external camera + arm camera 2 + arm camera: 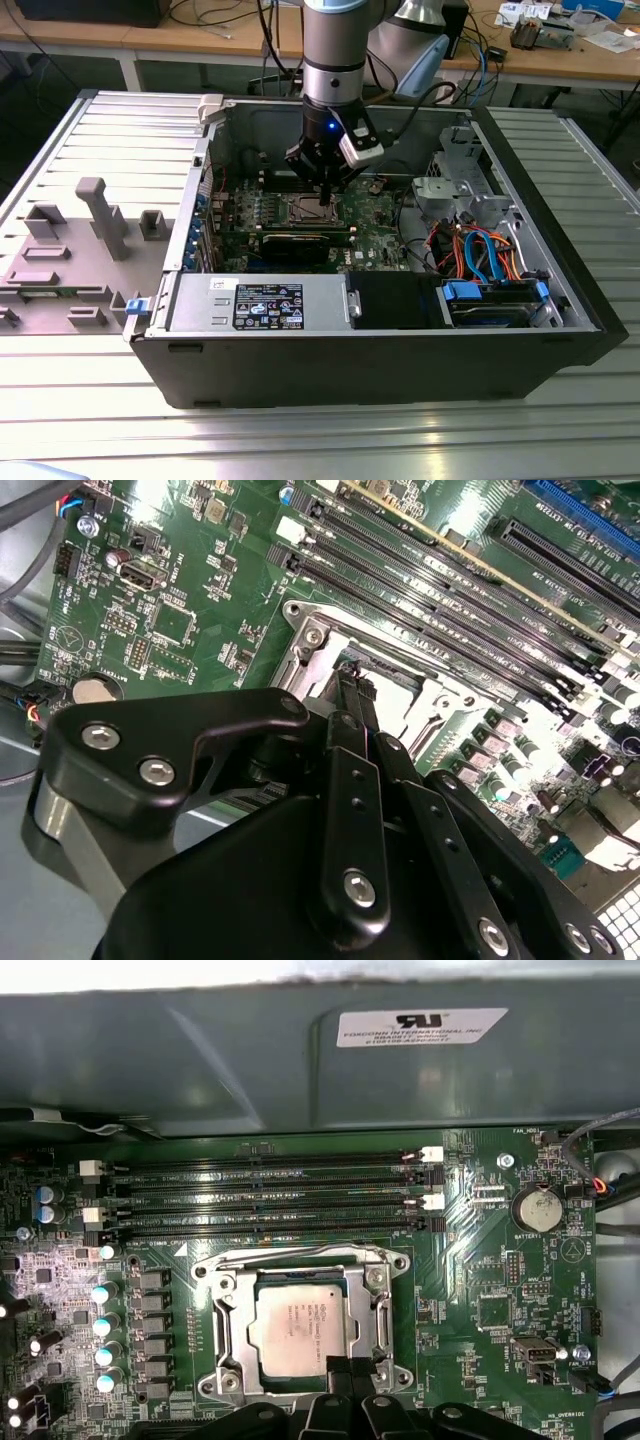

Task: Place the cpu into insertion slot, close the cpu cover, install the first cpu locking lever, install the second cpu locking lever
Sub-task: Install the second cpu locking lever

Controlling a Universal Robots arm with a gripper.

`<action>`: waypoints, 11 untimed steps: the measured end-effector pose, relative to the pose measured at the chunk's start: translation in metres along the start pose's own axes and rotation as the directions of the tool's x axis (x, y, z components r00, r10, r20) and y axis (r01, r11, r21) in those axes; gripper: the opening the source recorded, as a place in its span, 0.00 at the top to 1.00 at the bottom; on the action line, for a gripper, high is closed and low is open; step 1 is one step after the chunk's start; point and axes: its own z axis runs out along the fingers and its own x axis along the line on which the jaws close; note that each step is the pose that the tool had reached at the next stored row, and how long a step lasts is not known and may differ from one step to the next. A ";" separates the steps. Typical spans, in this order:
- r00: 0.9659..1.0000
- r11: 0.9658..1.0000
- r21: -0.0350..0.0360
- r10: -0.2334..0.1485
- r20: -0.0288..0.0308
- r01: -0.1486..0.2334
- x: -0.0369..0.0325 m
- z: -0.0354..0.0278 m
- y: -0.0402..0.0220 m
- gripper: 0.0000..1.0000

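Note:
The cpu [300, 1328], a silver-grey square chip, lies flat in the insertion slot [308, 210] on the green board. The cpu cover [230, 1312], a silvery frame with a square window, lies down around the chip. A thin metal lever [290, 1252] runs along the socket's edge by the memory slots. My gripper [350, 1368] is shut, its black fingertips pressed together just over the socket's rim beside the chip. In the second wrist view the gripper [352, 680] points down at the socket frame [308, 640]. In the exterior view the gripper [325, 186] hangs inside the open case right above the socket.
Long memory slots [270, 1200] lie beside the socket. A black graphics card [300, 243] crosses the board. The power supply [260, 300] and drive bay [495, 300] line the case's front. Cables [480, 250] bunch at the exterior view's right. Case walls [300, 1060] enclose the board.

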 end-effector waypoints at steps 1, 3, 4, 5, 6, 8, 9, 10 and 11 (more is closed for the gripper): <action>1.000 1.000 0.000 0.000 0.000 0.000 0.0000 0.0000 0.0000 0.89; 1.000 1.000 0.000 0.000 0.000 0.000 0.0000 0.0000 -0.0001 0.89; 1.000 1.000 0.000 0.000 0.000 0.000 0.0000 0.0000 -0.0001 0.89; 1.000 1.000 0.000 0.000 0.000 0.000 0.0000 0.0000 -0.0001 0.89; 1.000 1.000 0.000 0.000 0.000 0.000 0.0000 0.0000 -0.0001 0.89; 1.000 1.000 0.000 0.000 0.000 0.000 0.0000 0.0000 -0.0002 0.89; 1.000 1.000 0.000 0.000 0.000 0.000 0.0000 0.0000 -0.0002 0.89; 1.000 1.000 0.000 0.000 0.000 0.000 0.0000 0.0001 -0.0009 0.89; 1.000 1.000 0.000 0.000 0.000 0.000 0.0000 0.0000 -0.0012 0.89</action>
